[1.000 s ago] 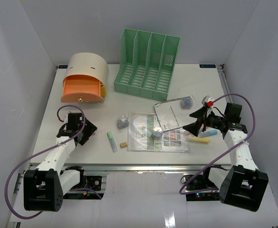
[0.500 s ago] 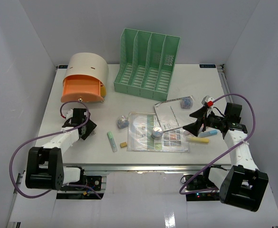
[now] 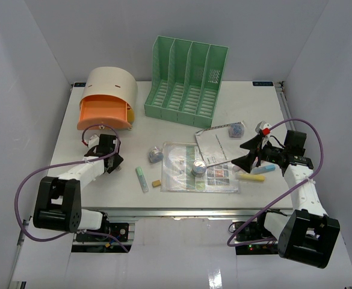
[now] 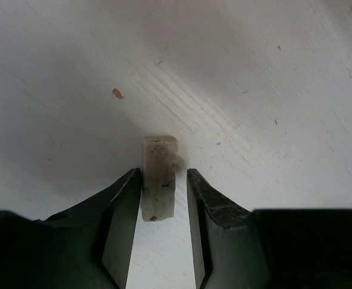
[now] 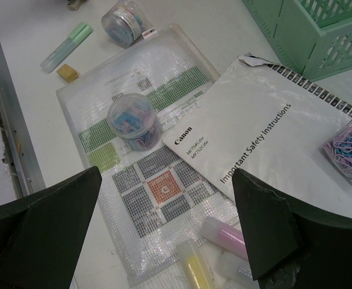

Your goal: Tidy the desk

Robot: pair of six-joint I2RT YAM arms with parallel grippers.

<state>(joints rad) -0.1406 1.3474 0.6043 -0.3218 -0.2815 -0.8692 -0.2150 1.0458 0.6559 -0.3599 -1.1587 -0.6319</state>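
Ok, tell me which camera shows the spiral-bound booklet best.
Right wrist view: the booklet lies close and its cover title is readable. The top view shows it small, print illegible. The left wrist view misses it entirely.

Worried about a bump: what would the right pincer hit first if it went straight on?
Probably the mesh pouch, beside the booklet corner; if the right pincer tilts less than it seems, the clip jar on the pouch.
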